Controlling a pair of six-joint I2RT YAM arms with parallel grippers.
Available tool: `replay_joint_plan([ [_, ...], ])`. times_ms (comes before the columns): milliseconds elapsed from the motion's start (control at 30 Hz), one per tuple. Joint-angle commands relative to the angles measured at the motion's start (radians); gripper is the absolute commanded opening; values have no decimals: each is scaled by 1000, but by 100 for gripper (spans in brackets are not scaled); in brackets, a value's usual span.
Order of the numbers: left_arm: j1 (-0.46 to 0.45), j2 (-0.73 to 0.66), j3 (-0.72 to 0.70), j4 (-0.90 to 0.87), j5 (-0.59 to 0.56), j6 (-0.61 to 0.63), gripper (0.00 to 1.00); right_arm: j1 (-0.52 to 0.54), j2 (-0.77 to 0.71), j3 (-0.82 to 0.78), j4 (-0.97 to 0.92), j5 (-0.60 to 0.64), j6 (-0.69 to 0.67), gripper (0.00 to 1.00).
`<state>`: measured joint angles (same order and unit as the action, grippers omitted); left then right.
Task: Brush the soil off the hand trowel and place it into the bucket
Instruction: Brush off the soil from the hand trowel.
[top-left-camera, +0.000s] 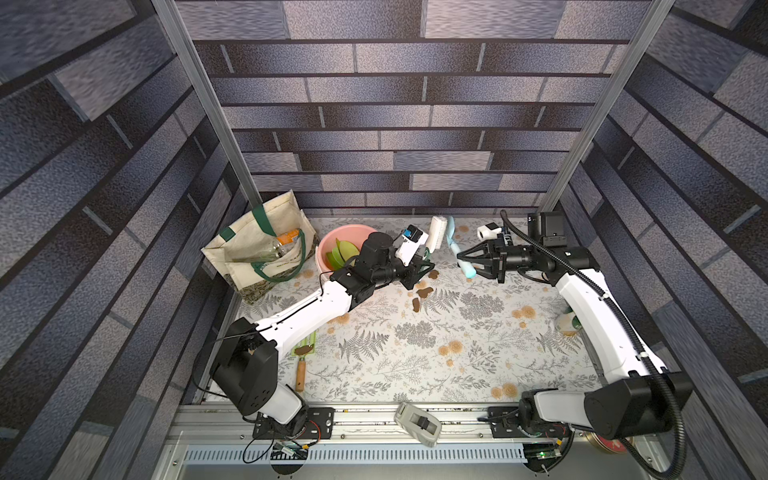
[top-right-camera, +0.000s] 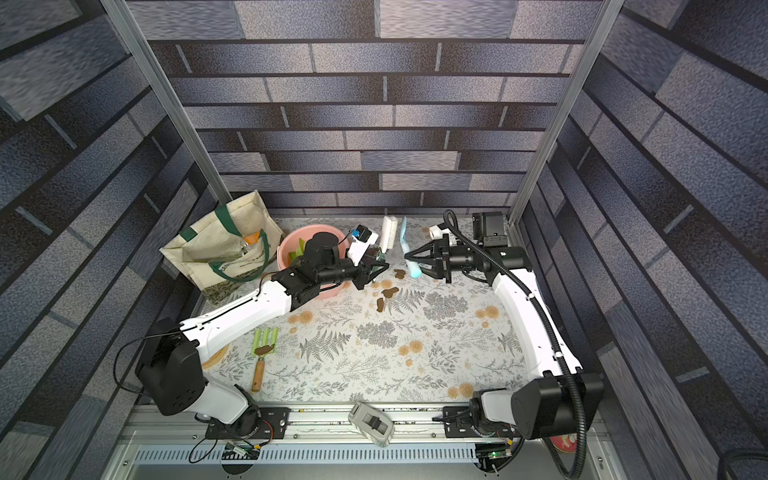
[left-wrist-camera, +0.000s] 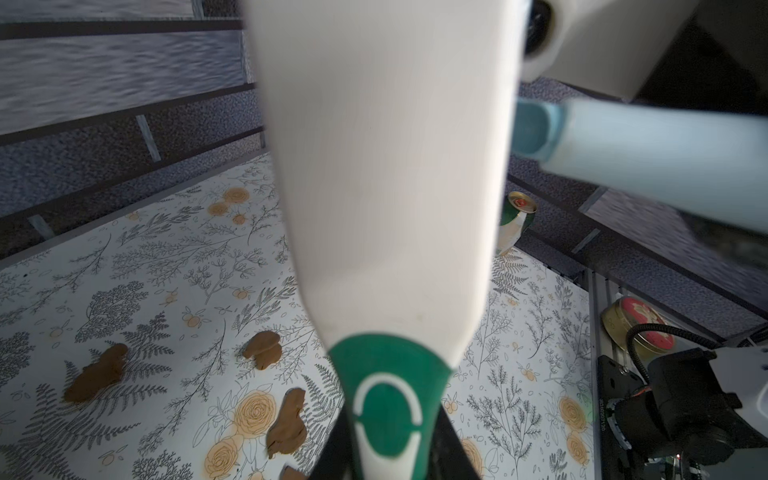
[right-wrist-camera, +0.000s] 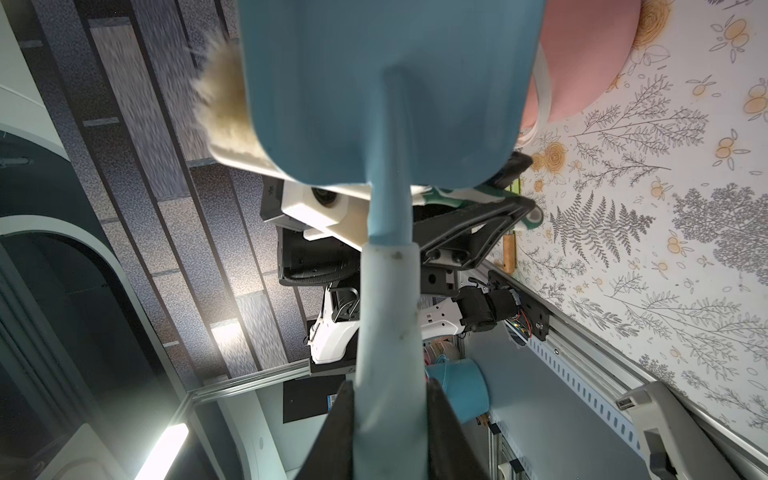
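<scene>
One pale-blue plastic trowel (top-left-camera: 452, 236) hangs above the tabletop near its far edge. Its handle is clamped in the right gripper (right-wrist-camera: 390, 386), whose arm reaches level toward the left arm. The left gripper (left-wrist-camera: 392, 424) is closed on a white, green-collared brush (top-left-camera: 436, 232). The right wrist view shows cream bristles just beside the blade's edge. Flat brown soil (left-wrist-camera: 262, 350) blobs lie on the tabletop below. The round pink bucket (top-left-camera: 322, 266) stands by the far edge, partly under the left arm.

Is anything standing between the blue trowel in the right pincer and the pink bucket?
Yes. The left pincer, holding the brush, and its wrist over the bucket lie between the trowel and it.
</scene>
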<state>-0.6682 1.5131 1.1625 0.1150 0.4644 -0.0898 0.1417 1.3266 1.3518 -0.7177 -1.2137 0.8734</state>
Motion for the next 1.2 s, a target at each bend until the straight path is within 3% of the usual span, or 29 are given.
replay_joint_plan([
  [0, -2, 9, -12, 30, 11, -29, 0, 3, -1, 42, 13, -29, -24, 19],
  [400, -36, 124, 107, 2, 78, 49, 0, 3, -42, 31, 5, -23, -9, 19],
  [933, 20, 384, 381, -31, 143, 52, 0, 4, -84, 27, 35, -9, 34, 20],
  [1167, 51, 377, 339, 27, 115, -2, 0, 7, -82, 48, 47, 6, 50, 20],
])
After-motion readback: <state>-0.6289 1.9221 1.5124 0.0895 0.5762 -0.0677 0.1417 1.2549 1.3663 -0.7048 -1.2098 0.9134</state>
